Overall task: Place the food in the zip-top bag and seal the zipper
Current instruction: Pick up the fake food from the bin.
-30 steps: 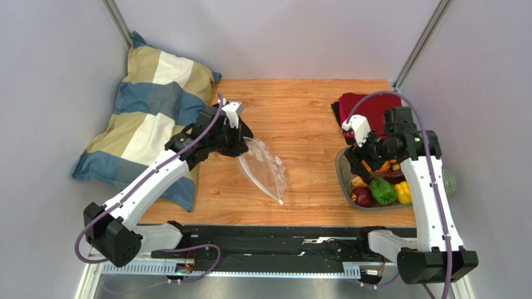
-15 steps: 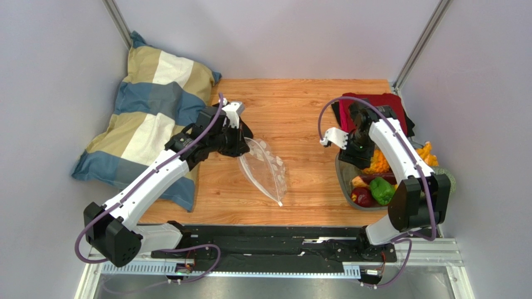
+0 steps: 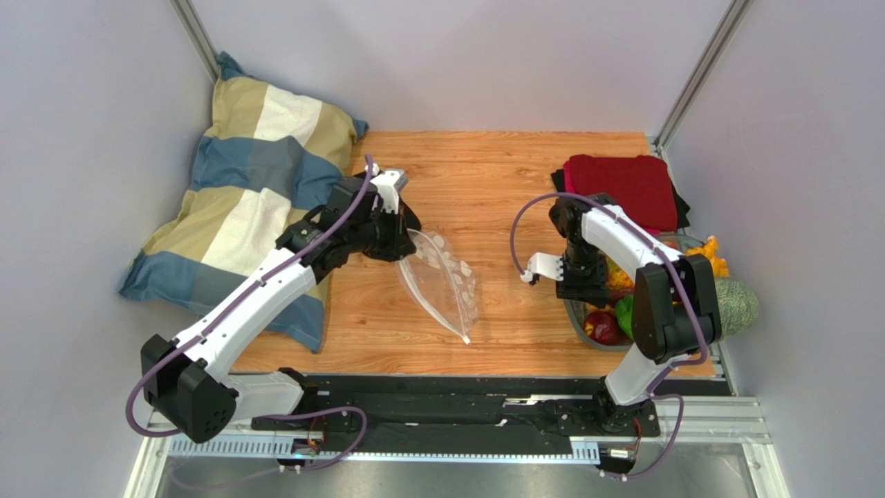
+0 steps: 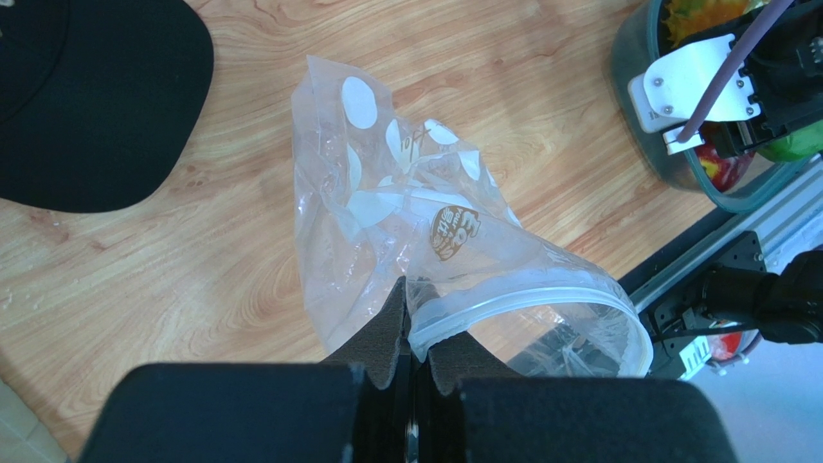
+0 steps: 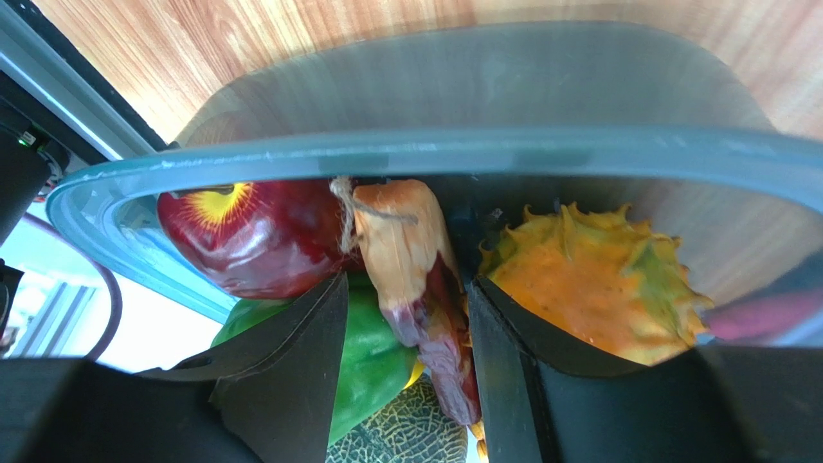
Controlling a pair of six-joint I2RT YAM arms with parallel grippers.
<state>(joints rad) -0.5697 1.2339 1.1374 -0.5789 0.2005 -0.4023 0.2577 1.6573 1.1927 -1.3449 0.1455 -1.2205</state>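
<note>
The clear dotted zip-top bag (image 3: 441, 282) hangs above the wooden table, and its mouth is held up. My left gripper (image 3: 401, 232) is shut on the whitish zipper (image 4: 526, 297) at the rim, and the mouth gapes open in the left wrist view, where the bag (image 4: 377, 193) hangs below it. My right gripper (image 3: 585, 293) is down in the grey tray (image 3: 572, 311). Its open fingers (image 5: 299, 347) straddle a tan and purple long piece of food (image 5: 411, 270). Around this lie a red apple (image 5: 246, 236), a green pepper (image 5: 377, 357) and an orange spiky fruit (image 5: 589, 280).
A checked pillow (image 3: 249, 197) lies at the left. A red cloth (image 3: 623, 182) lies behind the tray. A black cap (image 4: 87, 96) lies beside the bag. A netted melon (image 3: 735, 306) sits at the right edge. The tray rim (image 5: 386, 154) is close to my right fingers.
My right arm has turned above the tray's back, and its gripper has dropped into the tray's left side. My left arm and the bag have not moved.
</note>
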